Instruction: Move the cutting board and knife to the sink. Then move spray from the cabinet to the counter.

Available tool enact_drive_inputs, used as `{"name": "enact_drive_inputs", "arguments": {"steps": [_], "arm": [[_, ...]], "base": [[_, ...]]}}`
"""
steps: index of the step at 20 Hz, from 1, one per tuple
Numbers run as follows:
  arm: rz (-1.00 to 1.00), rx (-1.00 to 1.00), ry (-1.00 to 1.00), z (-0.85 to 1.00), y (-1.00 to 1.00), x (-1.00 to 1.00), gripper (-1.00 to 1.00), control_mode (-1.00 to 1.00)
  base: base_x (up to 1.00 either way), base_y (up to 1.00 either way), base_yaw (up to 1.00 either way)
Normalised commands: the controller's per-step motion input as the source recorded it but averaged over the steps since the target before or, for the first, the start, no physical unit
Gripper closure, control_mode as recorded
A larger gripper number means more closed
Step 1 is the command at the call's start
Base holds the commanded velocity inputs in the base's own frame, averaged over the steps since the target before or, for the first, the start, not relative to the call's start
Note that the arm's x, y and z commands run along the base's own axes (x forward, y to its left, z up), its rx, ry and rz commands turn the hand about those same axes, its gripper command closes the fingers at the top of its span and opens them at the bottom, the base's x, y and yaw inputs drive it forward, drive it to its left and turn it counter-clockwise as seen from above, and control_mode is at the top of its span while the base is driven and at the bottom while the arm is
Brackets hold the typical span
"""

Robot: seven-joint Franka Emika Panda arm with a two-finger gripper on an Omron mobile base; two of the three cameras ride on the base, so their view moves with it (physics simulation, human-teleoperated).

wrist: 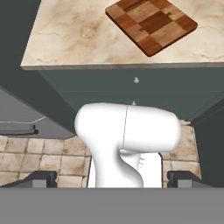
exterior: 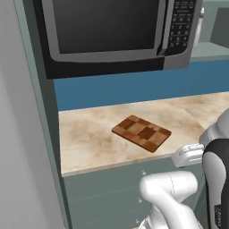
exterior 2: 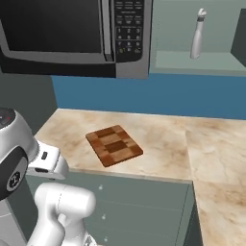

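The checkered wooden cutting board (exterior: pixel 142 132) (exterior 2: pixel 114 145) (wrist: pixel 151 24) lies flat on the beige marbled counter (exterior: pixel 89 134) (exterior 2: pixel 163 139) (wrist: pixel 65 30), near its front edge. The knife and the sink are out of view. A pale grey spray (exterior 2: pixel 198 33) stands upright on an open cabinet shelf, up and to the right of the microwave. My gripper (wrist: pixel 112 181) is open, its dark fingertips (wrist: pixel 40 178) wide apart with nothing between them. It hangs low in front of the counter, short of the board and looking down past the cabinet fronts.
A large microwave (exterior: pixel 112 31) (exterior 2: pixel 72 33) hangs over the counter against a blue backsplash (exterior 2: pixel 158 93). A tall grey-green panel (exterior: pixel 40 112) closes the counter's left end. Cabinet fronts with small knobs (wrist: pixel 136 80) lie below, and a tiled floor (wrist: pixel 43 162). The counter turns a corner at right (exterior 2: pixel 221 192).
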Motion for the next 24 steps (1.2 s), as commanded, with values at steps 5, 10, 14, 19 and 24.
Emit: {"name": "enact_drive_inputs", "arguments": {"steps": [5,10,14,19,24], "arm": [[0.00,0.00,0.00,0.00,0.00,0.00,-1.00,1.00],[0.00,0.00,0.00,0.00,0.00,0.00,-1.00,1.00],[0.00,0.00,0.00,0.00,0.00,0.00,-1.00,1.00],[0.00,0.00,0.00,0.00,0.00,0.00,-1.00,1.00],[0.00,0.00,0.00,0.00,0.00,0.00,-1.00,1.00]], "base": [[0.22,0.00,-0.17],[0.30,0.01,-0.21],[0.40,0.10,-0.17],[0.44,0.31,-0.05],[0.17,0.25,-0.02]]}}
